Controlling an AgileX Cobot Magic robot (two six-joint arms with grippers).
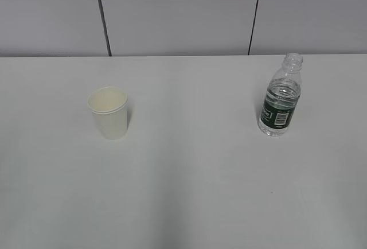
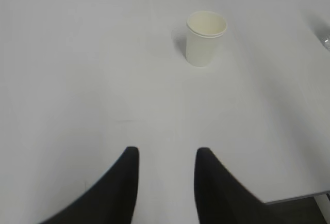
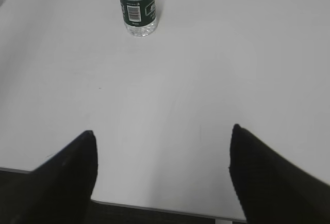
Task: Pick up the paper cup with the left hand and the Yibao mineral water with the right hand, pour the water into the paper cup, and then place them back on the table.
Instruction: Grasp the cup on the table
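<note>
The white paper cup [image 1: 108, 112] stands upright on the white table [image 1: 189, 174] at the left; it also shows in the left wrist view [image 2: 205, 38], far ahead and a little right of my left gripper [image 2: 167, 153], which is open and empty. The capless Yibao mineral water bottle [image 1: 281, 97] with its dark green label stands upright at the right, partly filled. In the right wrist view the bottle [image 3: 137, 6] stands far ahead and left of my right gripper [image 3: 163, 130], which is wide open and empty. Neither arm shows in the exterior view.
A grey panelled wall [image 1: 178, 14] runs behind the table's far edge. The table's near edge [image 3: 154, 208] lies just under the right gripper, and it also shows at the lower right of the left wrist view.
</note>
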